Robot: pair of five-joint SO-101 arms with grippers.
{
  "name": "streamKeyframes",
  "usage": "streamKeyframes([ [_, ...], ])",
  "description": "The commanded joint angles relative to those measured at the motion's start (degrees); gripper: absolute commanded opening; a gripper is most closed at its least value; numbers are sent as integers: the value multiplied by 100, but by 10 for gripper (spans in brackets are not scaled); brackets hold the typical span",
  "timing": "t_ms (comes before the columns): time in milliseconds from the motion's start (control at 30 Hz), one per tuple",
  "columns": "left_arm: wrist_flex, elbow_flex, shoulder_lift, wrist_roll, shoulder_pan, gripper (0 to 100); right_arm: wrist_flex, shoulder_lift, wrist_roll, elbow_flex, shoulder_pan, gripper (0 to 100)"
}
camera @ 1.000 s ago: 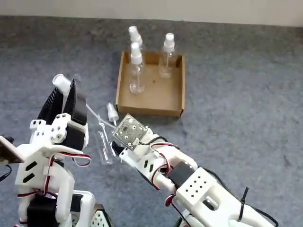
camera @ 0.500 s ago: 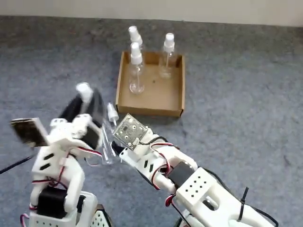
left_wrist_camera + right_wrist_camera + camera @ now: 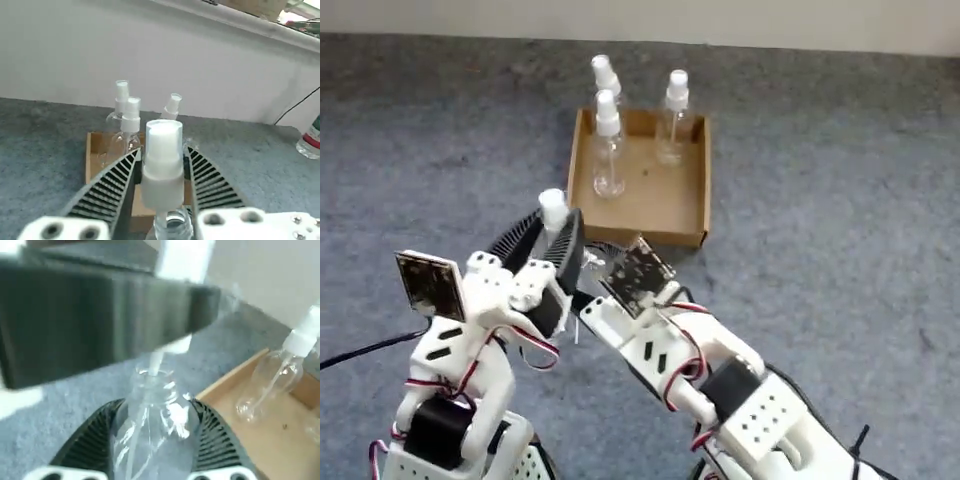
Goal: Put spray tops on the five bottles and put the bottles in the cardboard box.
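The left gripper (image 3: 161, 152) is clamped on a white spray top (image 3: 162, 175), one ribbed finger on each side of the cap, nozzle end up. Directly beneath it the right gripper (image 3: 157, 407) is closed around the shoulders of a clear bottle (image 3: 150, 435), held upright with its open neck under the cap. The top's dip tube (image 3: 155, 361) already runs down into that neck, but the collar sits above the rim, not yet seated.

The job in hand looks like mating top to bottle. It would go best with the cap held plumb over the neck and lowered straight, so the tube slides down rather than buckling. Once collar meets thread, it needs a gentle turn while the right gripper resists the twist without crushing the thin plastic.

Just beyond the pair, on the grey carpet (image 3: 820, 200), lies the cardboard box (image 3: 650, 205), with capped bottles (image 3: 608, 150) standing toward its far side. Two are clearly inside. The far-left one may stand just past the far wall; the angle leaves that unsure
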Motion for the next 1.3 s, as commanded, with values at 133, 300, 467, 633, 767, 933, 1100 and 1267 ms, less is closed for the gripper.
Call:
streamKeyframes([
  [133, 18, 171, 84, -202, 690, 5, 13, -295, -70, 48, 136, 3],
  [300, 290, 119, 22, -387, 673, 5, 13, -303, -70, 48, 338, 3],
  [467, 378, 48, 22, -387, 681, 5, 13, -303, -70, 48, 787, 3],
  [633, 387, 57, 31, -387, 699, 11, 4, -303, -70, 48, 813, 3],
  [767, 607, -4, 22, -387, 708, 103, 4, -295, -70, 48, 813, 3],
  [933, 668, -277, 13, -396, 655, 140, 4, -286, -70, 48, 787, 3],
  [1100, 782, -637, 13, -492, 347, 144, 4, -277, -70, 48, 787, 3],
  [1267, 765, -963, 13, -800, -198, 141, 4, -268, -70, 66, 787, 3],
])
